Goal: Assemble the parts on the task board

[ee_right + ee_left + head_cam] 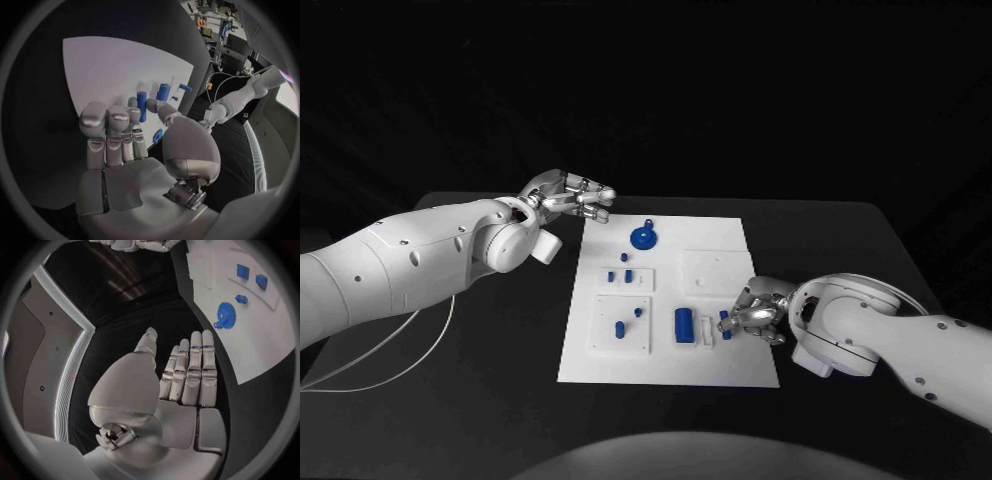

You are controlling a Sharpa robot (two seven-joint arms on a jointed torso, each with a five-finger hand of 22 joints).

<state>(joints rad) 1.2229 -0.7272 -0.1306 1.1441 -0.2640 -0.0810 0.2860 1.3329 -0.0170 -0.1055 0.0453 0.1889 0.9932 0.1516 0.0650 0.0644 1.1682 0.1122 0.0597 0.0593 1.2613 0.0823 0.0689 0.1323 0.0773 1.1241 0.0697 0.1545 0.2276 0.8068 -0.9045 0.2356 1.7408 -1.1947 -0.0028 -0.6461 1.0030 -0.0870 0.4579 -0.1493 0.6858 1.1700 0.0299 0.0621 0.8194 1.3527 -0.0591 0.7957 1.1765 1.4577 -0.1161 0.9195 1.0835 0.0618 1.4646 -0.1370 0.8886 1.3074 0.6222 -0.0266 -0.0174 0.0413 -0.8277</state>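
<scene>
The white task board (718, 365) lies mid-table. A blue gear (646, 237) stands near its far edge, and a long blue part (682, 325) with smaller blue pieces (629, 273) lies nearer. My left hand (571, 195) hovers off the board's far left corner, fingers straight, holding nothing; the left wrist view shows the left hand (187, 372) and the gear (226, 315) beyond it. My right hand (759, 315) sits at the board's right edge with curled fingers beside a blue part (727, 320). In the right wrist view a small blue piece (157, 135) shows between the right hand's (125, 135) thumb and fingers; whether it is held is unclear.
A thick blue part lies just past my right fingertips. A white cable (401, 345) loops on the black table under my left arm. The table's edge runs to the right of the board.
</scene>
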